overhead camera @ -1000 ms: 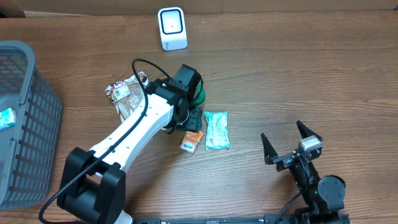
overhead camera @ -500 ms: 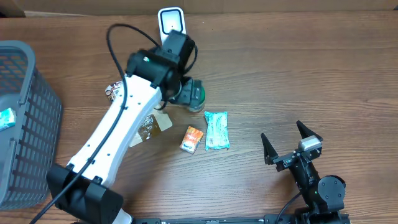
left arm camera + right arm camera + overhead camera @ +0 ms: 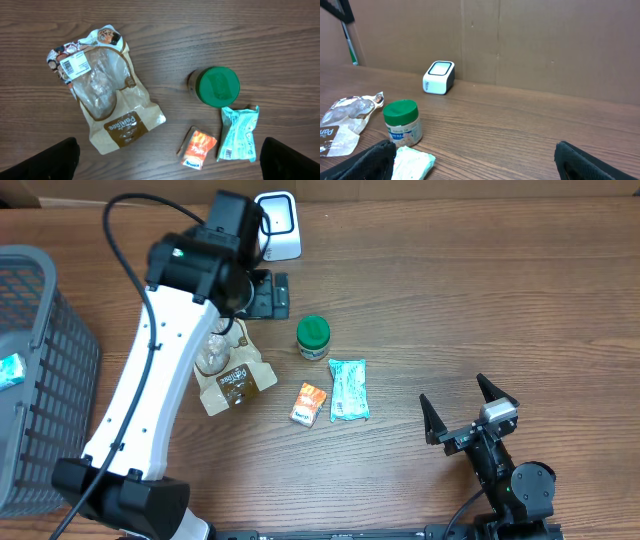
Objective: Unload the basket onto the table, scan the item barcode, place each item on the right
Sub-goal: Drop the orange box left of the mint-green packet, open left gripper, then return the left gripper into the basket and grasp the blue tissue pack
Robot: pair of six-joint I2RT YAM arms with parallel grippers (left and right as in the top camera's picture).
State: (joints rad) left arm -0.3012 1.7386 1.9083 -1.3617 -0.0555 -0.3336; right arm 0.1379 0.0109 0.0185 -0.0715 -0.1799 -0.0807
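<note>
1. The surface (image 3: 480,300) or basket carries every item; none is lifted, so the scan looks not yet done.
2. The left gripper (image 3: 271,295) hovers open and empty, just beside the scanner (image 3: 278,225).
3. The right gripper (image 3: 462,408) rests open and empty, well apart from the items.
4. The brown bag (image 3: 102,95) lies flat, its barcode label (image 3: 73,64) facing up.
5. The jar (image 3: 313,337), teal packet (image 3: 348,389) and orange packet (image 3: 309,403) lie near it; which one gets scanned cannot be told.

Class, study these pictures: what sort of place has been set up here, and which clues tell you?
Probably a mock shop checkout on a wooden table: a white barcode scanner, a grey basket, and groceries such as a green-lidded jar and a brown snack bag.
</note>
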